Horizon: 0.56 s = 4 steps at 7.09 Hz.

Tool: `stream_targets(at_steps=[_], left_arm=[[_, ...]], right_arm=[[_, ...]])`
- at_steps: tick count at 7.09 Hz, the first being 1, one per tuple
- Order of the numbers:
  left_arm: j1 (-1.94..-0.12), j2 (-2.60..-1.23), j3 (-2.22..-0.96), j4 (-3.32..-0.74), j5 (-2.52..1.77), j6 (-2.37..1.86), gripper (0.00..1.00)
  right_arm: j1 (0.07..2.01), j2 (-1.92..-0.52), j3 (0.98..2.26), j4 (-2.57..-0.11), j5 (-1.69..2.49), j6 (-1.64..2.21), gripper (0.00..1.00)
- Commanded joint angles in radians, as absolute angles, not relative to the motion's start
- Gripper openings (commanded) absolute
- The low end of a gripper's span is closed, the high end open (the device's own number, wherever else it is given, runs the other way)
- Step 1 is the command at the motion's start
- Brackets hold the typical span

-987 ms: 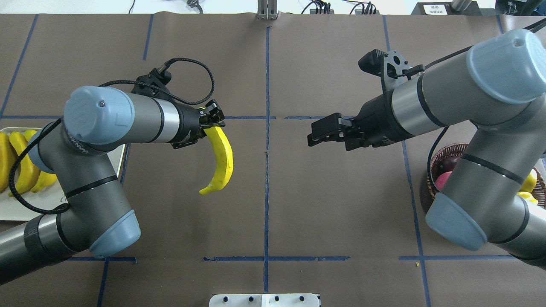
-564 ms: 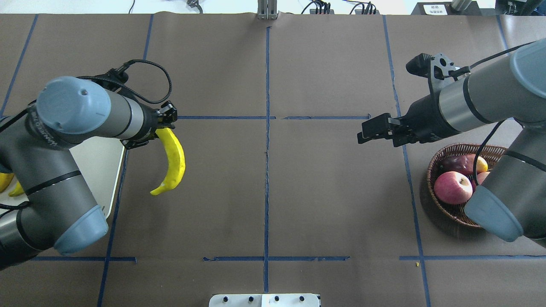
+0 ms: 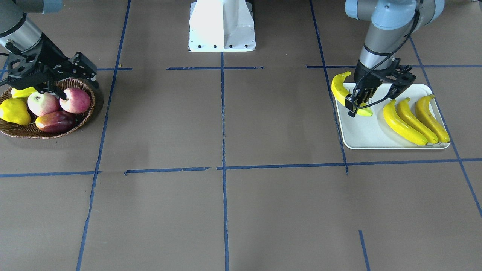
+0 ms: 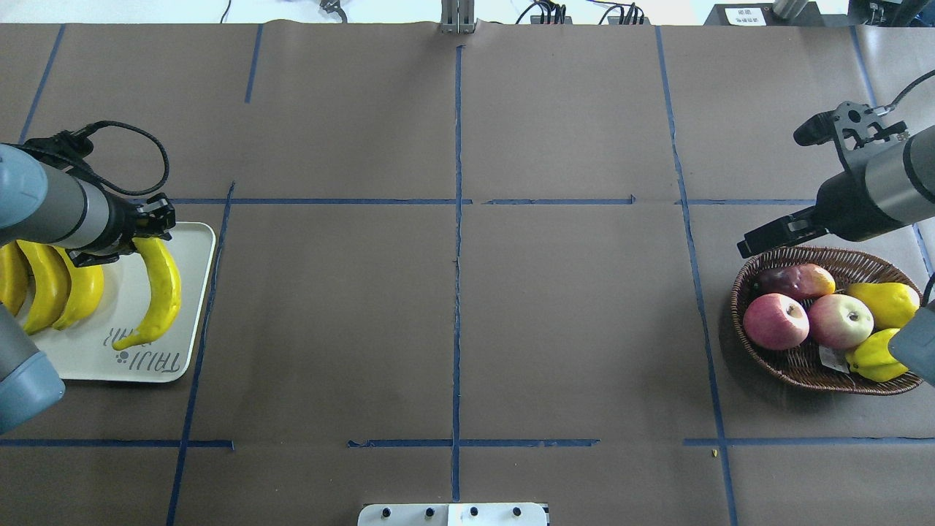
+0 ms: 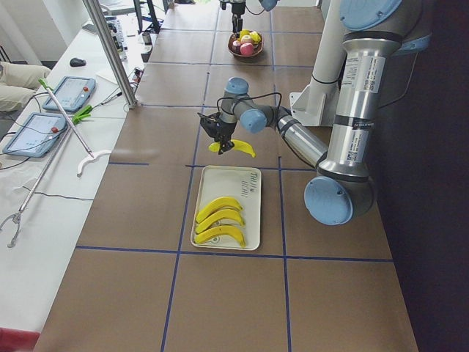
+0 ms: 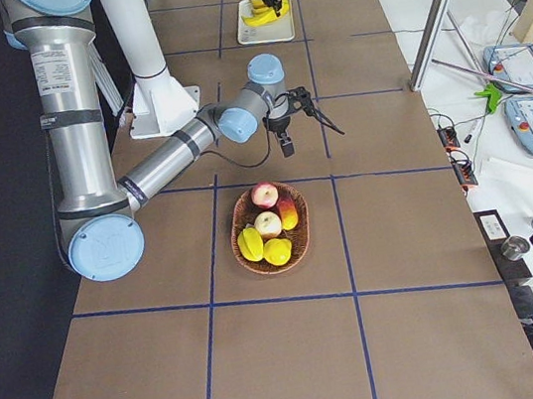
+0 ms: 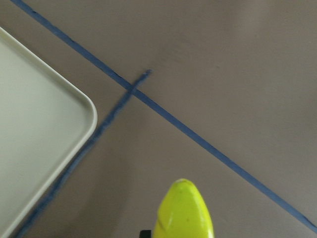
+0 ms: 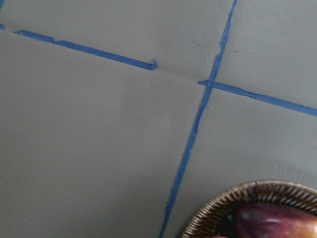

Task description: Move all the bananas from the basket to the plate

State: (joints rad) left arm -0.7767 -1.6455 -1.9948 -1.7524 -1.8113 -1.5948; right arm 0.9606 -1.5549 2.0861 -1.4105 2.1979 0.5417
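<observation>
Left jaws grip a banana (image 4: 164, 292) by its far end, free tip toward the robot; right jaws spread.

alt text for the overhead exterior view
The left gripper holds a long curved yellow banana above the edge of an off-white rectangular tray bearing three more bananas. The right gripper hovers by a brown wicker basket of apples and other fruit.

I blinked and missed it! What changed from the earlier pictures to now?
The left gripper carried its banana leftward, from the middle of the table over to the plate, still holding it. The right gripper pulled back rightward to the edge of the basket, empty. The plate, the three bananas on it and the basket stayed put.
</observation>
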Motion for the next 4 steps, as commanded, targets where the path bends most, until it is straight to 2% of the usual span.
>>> stream_targets(at_steps=[1, 4], left_arm=[[-0.804, -1.579, -1.926, -1.862, -1.813, -1.569, 0.0], [-0.88, -1.588, -1.696, -2.11, -1.825, -1.569, 0.0]], right_arm=[[1.047, -1.583, 2.076, -1.549, 2.197, 0.224, 1.0], [1.098, -1.611, 2.049, -1.549, 2.195, 0.107, 1.0]])
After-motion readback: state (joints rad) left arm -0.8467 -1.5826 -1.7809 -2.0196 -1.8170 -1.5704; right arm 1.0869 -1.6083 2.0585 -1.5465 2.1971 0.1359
